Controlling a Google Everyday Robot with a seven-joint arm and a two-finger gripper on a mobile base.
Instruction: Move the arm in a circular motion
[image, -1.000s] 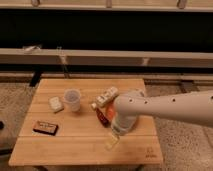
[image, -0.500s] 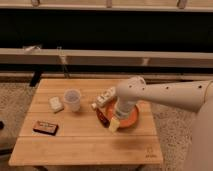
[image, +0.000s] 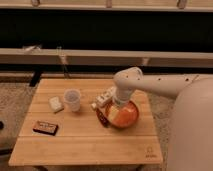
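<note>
The arm (image: 160, 86) is cream-white, thick and smooth, with small dark holes along it. It reaches in from the right over the wooden table (image: 85, 142). Its rounded joint (image: 127, 80) bends down toward the table's right half. The gripper (image: 114, 113), with a pale yellowish tip, hangs over an orange bowl (image: 127, 117) and hides part of it.
A clear plastic cup (image: 72, 99) stands left of centre. A small white block (image: 55, 104) lies to its left. A dark flat packet (image: 45, 128) lies near the front left. A pale box (image: 104, 97) and a red item (image: 102, 118) lie beside the bowl. A dark bench runs behind.
The arm has swung back from the table's front toward its middle right. The orange bowl still shows under the gripper.
</note>
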